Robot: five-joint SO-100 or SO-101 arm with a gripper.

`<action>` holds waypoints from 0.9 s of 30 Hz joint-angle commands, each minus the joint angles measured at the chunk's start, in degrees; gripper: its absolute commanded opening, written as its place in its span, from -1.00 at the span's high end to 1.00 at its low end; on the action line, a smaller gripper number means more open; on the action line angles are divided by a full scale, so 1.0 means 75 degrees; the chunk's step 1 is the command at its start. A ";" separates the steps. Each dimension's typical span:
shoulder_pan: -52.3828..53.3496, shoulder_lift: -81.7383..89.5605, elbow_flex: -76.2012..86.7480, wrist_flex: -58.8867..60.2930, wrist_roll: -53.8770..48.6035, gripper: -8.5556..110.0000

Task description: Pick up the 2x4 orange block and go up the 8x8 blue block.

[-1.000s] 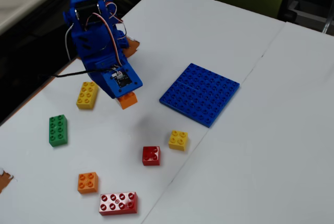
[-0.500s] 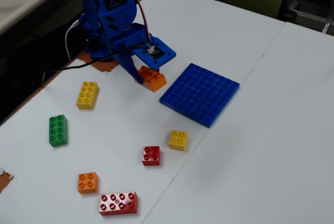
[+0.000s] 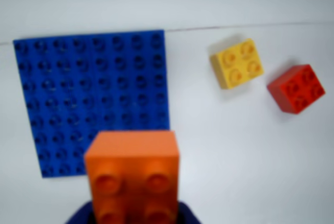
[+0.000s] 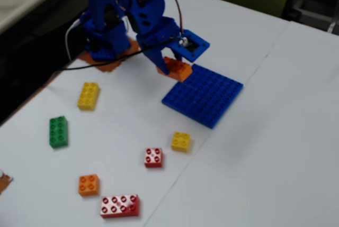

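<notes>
The 2x4 orange block (image 4: 178, 69) is held off the table in my blue gripper (image 4: 172, 67), which is shut on it. In the fixed view the block hangs over the upper-left edge of the 8x8 blue block (image 4: 205, 96). The wrist view shows the orange block (image 3: 133, 174) end-on at the bottom centre, with blue gripper (image 3: 133, 220) parts on both sides of it. The flat blue baseplate (image 3: 88, 98) lies beyond it and to the left. The block's rear half is hidden by the gripper.
A yellow square brick (image 4: 180, 141) and a red square brick (image 4: 153, 157) lie on the white table in front of the baseplate. Farther left are a yellow 2x4 brick (image 4: 88, 96), a green brick (image 4: 58, 131), a small orange brick (image 4: 89, 184) and a red 2x4 brick (image 4: 120, 206).
The arm has swung right, carrying the orange block from near the yellow 2x4 brick to the baseplate's edge. The loose bricks have not moved.
</notes>
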 commanded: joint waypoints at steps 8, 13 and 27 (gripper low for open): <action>-0.0492 -0.0551 -0.0715 0.0117 0.0609 0.85; -0.0691 -0.0937 -0.1020 0.0176 0.1055 0.85; -0.1148 -0.1500 -0.1570 0.0258 0.1734 0.85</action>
